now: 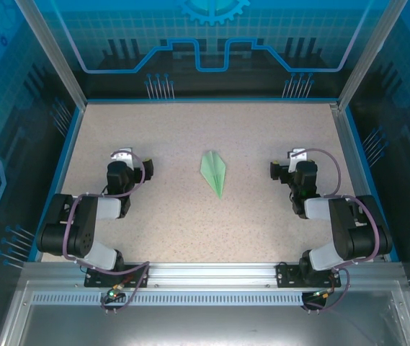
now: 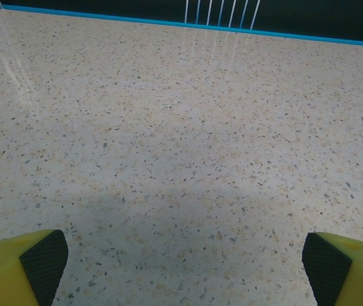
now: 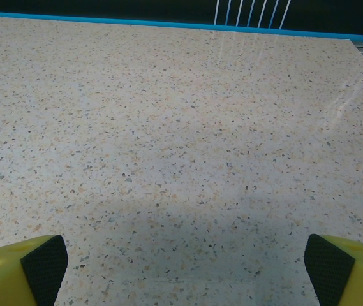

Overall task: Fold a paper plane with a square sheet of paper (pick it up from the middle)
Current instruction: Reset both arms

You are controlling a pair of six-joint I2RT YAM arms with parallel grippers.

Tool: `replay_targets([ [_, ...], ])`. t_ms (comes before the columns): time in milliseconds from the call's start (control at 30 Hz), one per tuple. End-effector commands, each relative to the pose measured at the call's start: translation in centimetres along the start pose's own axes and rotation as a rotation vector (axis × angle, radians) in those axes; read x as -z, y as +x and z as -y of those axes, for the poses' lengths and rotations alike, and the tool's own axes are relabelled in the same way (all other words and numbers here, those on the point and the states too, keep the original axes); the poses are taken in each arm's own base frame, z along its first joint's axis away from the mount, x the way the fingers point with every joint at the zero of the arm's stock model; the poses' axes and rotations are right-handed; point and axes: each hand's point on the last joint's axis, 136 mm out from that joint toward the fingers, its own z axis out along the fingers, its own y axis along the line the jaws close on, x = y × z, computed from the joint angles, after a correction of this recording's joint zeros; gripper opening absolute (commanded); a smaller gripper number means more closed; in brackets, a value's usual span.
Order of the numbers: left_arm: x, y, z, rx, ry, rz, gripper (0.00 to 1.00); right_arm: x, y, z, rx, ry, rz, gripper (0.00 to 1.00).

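The pale green paper lies folded into a slim paper plane [image 1: 215, 173] in the middle of the speckled table [image 1: 212, 231], its point toward the near side. No flat square sheet of paper is in view. My left gripper [image 1: 122, 156] rests to the plane's left, well apart from it. In the left wrist view the left gripper [image 2: 184, 264] stands open, with bare tabletop between its yellow fingers [image 2: 15, 271]. My right gripper [image 1: 296, 156] sits to the plane's right, also apart. Its wrist view has the right gripper [image 3: 186, 266] open over bare table, black pads [image 3: 328, 268] wide apart.
A blue-edged wall [image 1: 208, 99] bounds the table's far side, and metal frame posts [image 1: 50, 50] rise at the back corners. The arm bases [image 1: 104, 259] sit on the aluminium rail [image 1: 205, 272] at the near edge.
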Motion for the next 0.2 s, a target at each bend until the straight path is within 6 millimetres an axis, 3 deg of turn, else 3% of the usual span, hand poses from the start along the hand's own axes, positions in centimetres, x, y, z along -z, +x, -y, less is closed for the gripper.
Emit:
replay_targets([
  [0, -0.41, -0.52, 0.81, -0.033, 0.038, 0.000, 0.98, -0.32, -1.18, 0.04, 0.008, 0.006, 0.035, 0.99],
  [167, -0.35, -0.54, 0.81, -0.034, 0.039, 0.004, 0.98, -0.26, -1.23, -0.06, 0.011, -0.001, 0.039, 0.99],
])
